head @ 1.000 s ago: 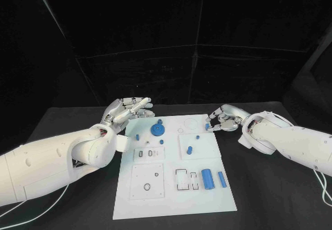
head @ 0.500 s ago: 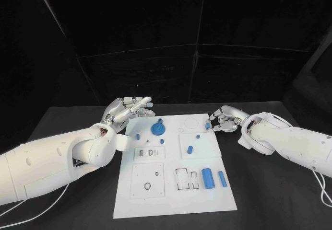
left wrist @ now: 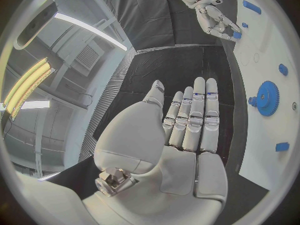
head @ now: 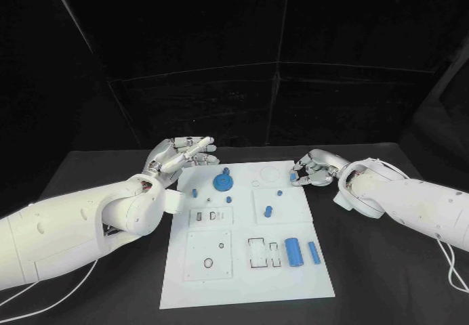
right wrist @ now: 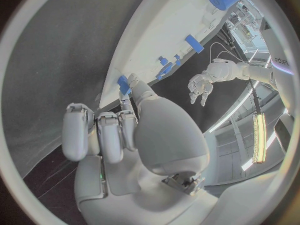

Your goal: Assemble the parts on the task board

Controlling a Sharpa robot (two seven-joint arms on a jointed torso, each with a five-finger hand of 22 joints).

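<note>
The white task board [head: 245, 271] lies lengthwise in the middle of the black tabletop [head: 391, 271]. On the board, a blue gear [head: 223, 181] sits toward the far end at about 11 o'clock from the board's middle, with a small blue peg [head: 227, 200] just nearer than it and a small blue block [head: 194, 193] beside the board's left edge. Toward the middle, a short blue pin [head: 267, 212] lies tilted, and a small blue knob [head: 278, 193] sits just beyond it. At about 4 o'clock, a thick blue cylinder [head: 292, 252] lies next to a slimmer blue bar [head: 314, 252], both running lengthwise and close together without touching.

The left hand [head: 181, 156] hovers off the board's far left corner, at about 10 o'clock, with nothing in it. In the left wrist view its fingers [left wrist: 199, 116] are stretched out straight and side by side, over the dark tabletop just beside the board's edge.

The right hand [head: 314, 169] is at the board's far right corner, about 1 o'clock. Its fingers are drawn in, and a small blue part [head: 293, 177] is pinched between the thumb and a fingertip right at the board's edge; the right wrist view shows this part [right wrist: 124, 84] at the fingertip, against the board's rim.
</note>
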